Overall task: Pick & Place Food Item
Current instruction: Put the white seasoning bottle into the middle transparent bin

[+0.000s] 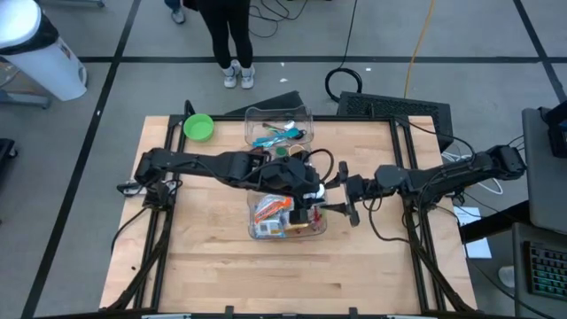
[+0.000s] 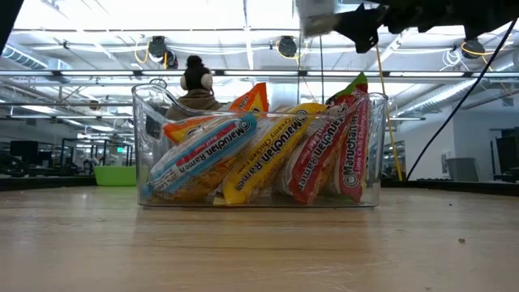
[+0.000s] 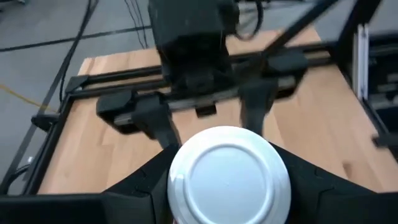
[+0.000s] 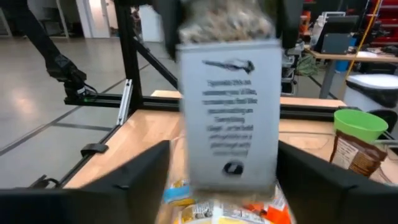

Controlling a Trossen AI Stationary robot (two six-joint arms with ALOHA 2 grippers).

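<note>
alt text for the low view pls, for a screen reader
A clear plastic bin on a wooden table holds upright Maruchan ramen packets in blue, yellow and red. A dark robot arm hangs above the bin.

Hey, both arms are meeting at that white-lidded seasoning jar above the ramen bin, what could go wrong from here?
1. The white-lidded seasoning jar hangs between the left gripper and right gripper; a mistimed handover could drop it.
2. The bin below is packed with ramen packets, so a dropped jar may bounce out.
3. The grippers sit very close together and might collide.
</note>
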